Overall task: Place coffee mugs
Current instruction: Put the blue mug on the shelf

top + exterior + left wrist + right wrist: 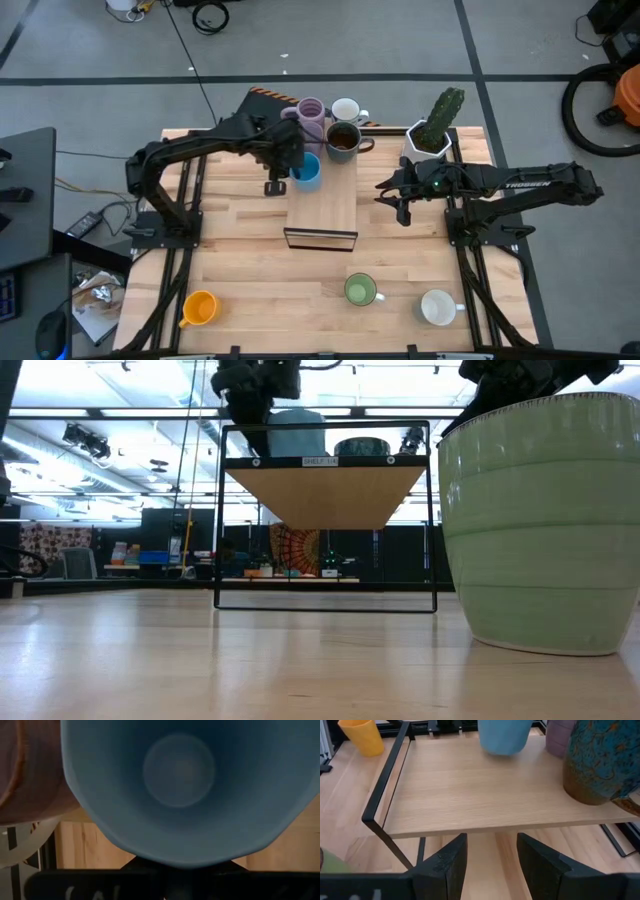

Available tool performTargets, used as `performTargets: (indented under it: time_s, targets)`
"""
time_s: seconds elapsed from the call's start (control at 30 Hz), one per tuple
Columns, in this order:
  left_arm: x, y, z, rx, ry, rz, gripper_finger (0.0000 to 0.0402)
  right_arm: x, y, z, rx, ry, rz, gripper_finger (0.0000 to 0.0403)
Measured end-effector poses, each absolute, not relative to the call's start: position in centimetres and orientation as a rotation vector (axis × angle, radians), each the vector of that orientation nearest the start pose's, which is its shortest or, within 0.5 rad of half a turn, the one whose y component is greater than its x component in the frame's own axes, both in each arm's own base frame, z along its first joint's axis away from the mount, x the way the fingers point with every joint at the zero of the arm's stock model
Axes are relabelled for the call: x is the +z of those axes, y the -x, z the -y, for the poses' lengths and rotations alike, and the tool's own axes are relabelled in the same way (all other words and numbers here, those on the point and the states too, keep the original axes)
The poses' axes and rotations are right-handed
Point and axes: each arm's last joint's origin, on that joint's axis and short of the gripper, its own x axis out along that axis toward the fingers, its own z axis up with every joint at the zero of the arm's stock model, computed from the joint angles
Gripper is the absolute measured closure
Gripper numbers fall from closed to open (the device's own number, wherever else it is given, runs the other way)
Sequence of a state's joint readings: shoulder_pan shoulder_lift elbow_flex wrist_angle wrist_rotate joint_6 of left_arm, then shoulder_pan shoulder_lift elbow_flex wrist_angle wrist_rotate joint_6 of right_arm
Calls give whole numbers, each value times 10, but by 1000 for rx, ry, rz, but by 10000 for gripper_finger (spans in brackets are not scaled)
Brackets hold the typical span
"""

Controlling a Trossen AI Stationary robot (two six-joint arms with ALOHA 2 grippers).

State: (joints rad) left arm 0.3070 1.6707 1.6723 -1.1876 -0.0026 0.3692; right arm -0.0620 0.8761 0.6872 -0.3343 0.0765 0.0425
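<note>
The left gripper [297, 168] is pinching the blue mug [307, 171] by its rim, fingers pressed tight on the wall, and holding it over the left edge of the wooden shelf [322, 205], where the dark brown mug [343, 141], a lilac mug [311, 113] and a white mug [346, 109] are already standing along the far edge (the rim grip is probably chosen to leave the base free for setting down). The right gripper [402, 203] is hovering just beside the shelf's right edge, fingers [445, 862] spread and holding nothing, seemingly waiting clear of the drop. Three mugs are still sitting on the near table: the orange mug [201, 307], the green mug [360, 290] and another white mug [438, 307]. The left wrist view is showing mostly the blue mug's empty interior [179, 770]; the low view is showing the shelf raised on its black frame [326, 518], which the overhead view is flattening.
</note>
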Motion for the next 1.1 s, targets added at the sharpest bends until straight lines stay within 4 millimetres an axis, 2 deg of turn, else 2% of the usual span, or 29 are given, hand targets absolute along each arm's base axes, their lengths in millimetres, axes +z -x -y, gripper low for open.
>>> performTargets:
  time_s: [0.23,0.7,1.1]
  targets:
    - [328,-313,-103,42,-125,-1247,352,272,-187,14,-145,-37,-510,229]
    - [328,-315,-107,82,-154,-1232,347,273,-187,13,-119,-43,-502,231]
    - [328,-315,-109,170,-168,-1247,268,273,-187,13,-120,-47,-501,231]
